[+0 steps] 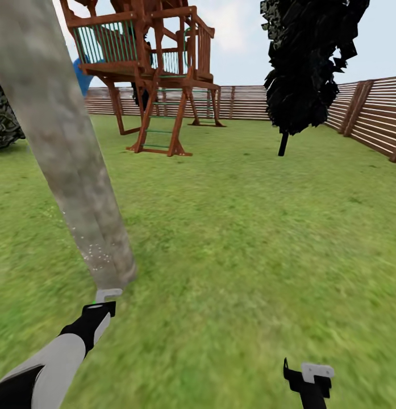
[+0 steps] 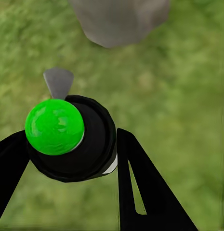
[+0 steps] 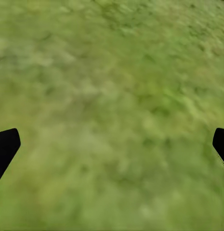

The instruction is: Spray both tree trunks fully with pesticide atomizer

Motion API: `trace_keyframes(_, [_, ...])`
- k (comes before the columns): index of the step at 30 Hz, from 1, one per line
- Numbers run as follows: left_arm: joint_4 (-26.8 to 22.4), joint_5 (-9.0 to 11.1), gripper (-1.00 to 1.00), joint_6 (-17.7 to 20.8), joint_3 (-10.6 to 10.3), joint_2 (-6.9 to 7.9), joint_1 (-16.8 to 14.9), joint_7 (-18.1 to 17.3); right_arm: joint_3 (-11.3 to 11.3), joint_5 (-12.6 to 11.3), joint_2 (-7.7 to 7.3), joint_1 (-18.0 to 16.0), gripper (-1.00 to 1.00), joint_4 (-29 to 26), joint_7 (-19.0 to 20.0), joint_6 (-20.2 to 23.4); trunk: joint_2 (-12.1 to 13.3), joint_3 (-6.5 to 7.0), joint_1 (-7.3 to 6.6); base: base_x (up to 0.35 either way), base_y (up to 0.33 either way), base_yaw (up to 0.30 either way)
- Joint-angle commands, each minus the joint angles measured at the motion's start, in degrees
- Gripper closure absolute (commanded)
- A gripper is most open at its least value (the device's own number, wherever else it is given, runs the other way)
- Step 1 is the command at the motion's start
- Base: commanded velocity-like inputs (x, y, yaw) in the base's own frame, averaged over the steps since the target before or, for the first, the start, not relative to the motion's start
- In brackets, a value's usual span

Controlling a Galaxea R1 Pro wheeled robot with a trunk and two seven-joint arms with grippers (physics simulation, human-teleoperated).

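Left pincer clamped around green-topped pesticide atomizer beside speckled tree trunk; right pincer apparently spread wide over lawn.

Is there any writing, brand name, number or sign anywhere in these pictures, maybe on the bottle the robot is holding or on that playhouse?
None can be read.
Pesticide atomizer: black body, green top, no label in sight.
Playhouse: bare wood, no sign.
Fence: plain slats.
Tree trunk: only whitish specks.
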Motion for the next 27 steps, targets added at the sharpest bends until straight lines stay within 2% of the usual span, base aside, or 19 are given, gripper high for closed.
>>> trace_keyframes(1, [0.03, -0.03, 1.0, 0.0, -0.02, 0.0, 0.0, -0.02, 0.0, 0.0, 0.0, 0.0, -1.0, 0.0, 0.0, 0.0, 0.0, 0.0, 0.0, 0.113, -0.258, 0.057])
trace_keyframes(14, [0.04, -0.03, 1.0, -0.02, -0.02, 0.0, 0.0, -0.02, 0.0, 0.0, 0.0, 0.0, -1.0, 0.0, 0.0, 0.0, 0.0, 0.0, 0.0, 0.105, -0.26, 0.018])
trace_keyframes(27, [0.06, -0.03, 1.0, 0.0, -0.02, 0.0, 0.0, -0.02, 0.0, 0.0, 0.0, 0.0, -1.0, 0.0, 0.0, 0.0, 0.0, 0.0, 0.0, 0.073, -0.268, 0.246])
